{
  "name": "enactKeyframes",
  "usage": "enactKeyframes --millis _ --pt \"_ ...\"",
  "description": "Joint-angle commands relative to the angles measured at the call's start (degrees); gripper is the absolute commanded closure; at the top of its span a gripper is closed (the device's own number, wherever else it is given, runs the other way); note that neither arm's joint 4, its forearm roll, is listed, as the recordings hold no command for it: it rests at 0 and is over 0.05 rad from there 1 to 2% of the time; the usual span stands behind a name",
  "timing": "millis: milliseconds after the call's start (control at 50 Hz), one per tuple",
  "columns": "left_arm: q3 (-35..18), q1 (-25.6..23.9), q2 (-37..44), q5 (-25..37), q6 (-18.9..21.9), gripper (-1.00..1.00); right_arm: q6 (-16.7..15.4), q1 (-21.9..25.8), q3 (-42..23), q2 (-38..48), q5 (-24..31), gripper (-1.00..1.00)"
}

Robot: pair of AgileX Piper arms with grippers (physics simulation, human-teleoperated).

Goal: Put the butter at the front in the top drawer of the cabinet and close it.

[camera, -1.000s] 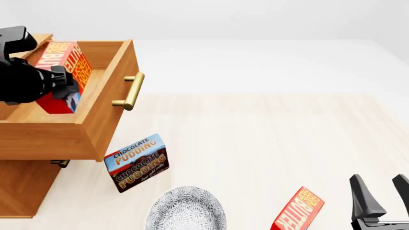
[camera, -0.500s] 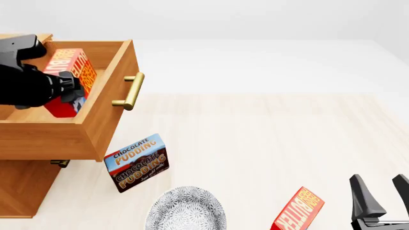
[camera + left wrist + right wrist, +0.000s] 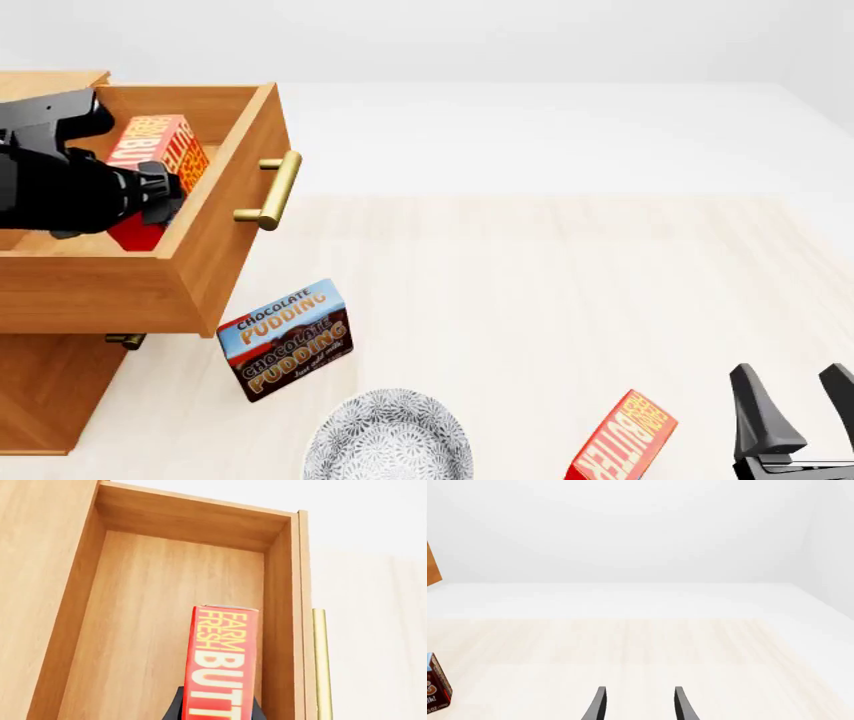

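Note:
The top drawer [image 3: 200,262] of the cabinet [image 3: 47,392] stands pulled open, its brass handle [image 3: 271,190] facing right. My left gripper [image 3: 150,195] is shut on a red butter box [image 3: 163,150] and holds it on edge inside the drawer, low near the floor. In the left wrist view the butter [image 3: 221,655] sits between my fingers [image 3: 255,707] over the drawer floor [image 3: 147,610]. A second identical butter box [image 3: 625,440] lies at the table's front right. My right gripper [image 3: 801,412] is open and empty beside it, its jaws apart in the right wrist view [image 3: 639,706].
A chocolate pudding box [image 3: 287,340] stands on the table just below the drawer's front corner and shows in the right wrist view [image 3: 435,687]. A patterned grey plate [image 3: 390,442] lies at the front edge. A lower drawer handle [image 3: 124,340] peeks out under the open drawer.
My left gripper has lowered the butter box deeper into the open drawer. The right arm and the other objects have not moved.

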Motion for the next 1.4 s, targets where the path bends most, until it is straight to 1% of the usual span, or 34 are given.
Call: enactKeyframes --millis 20,440,580,700,720,1280,1400 --pt "0.0 -0.3 -0.2 -1.0 0.7 1.0 0.0 0.0 0.1 -0.1 0.0 -1.0" --pt "0.3 -0.4 0.8 -0.7 -0.1 1.0 0.0 0.0 0.1 -0.1 0.0 -1.0" --pt "0.6 -0.1 0.7 -0.9 0.1 1.0 0.0 0.0 0.1 -0.1 0.0 -1.0" --pt "0.9 -0.9 0.9 -1.3 -0.6 1.0 0.0 0.0 0.1 -0.1 0.0 -1.0" --pt "1.0 -1.2 0.6 -1.3 -0.7 -1.0 0.0 0.0 0.1 -0.1 0.0 -1.0" --pt "-1.6 -1.0 0.4 0.8 0.9 -1.0 0.0 0.0 0.1 -0.1 0.0 -1.0" --pt "-3.4 -0.1 0.1 3.0 2.6 -1.0 0.0 0.0 0.1 -0.1 0.0 -1.0"
